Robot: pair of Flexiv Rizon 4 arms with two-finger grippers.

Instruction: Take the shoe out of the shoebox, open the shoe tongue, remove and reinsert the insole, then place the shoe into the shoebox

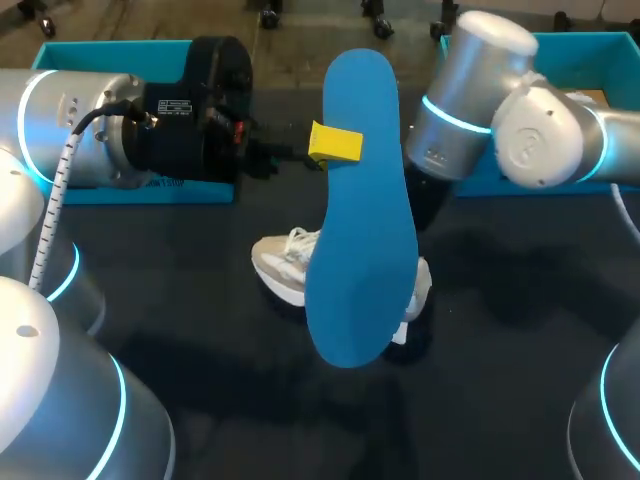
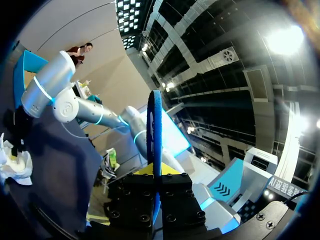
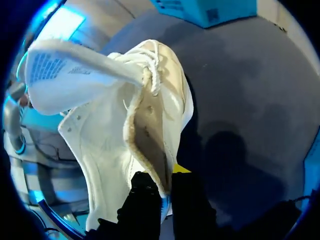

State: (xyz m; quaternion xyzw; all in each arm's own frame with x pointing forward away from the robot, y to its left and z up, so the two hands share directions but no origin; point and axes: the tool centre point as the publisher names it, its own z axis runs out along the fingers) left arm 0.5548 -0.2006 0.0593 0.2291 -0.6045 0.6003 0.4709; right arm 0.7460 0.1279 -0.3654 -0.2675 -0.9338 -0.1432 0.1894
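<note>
- Left gripper (image 1: 335, 143) was seen clamped on the long blue foam insole (image 1: 360, 210), which was held up in the air above the shoe, right?
- Yep. Right gripper (image 3: 162, 176) was pinched shut on the heel collar of the white lace-up sneaker (image 3: 125, 130), with its tongue (image 3: 75, 75) flipped wide open. Sneaker was parked on the dark table (image 1: 500, 300), under the insole and outside the teal shoebox pieces (image 1: 110, 190) at the back.
</note>
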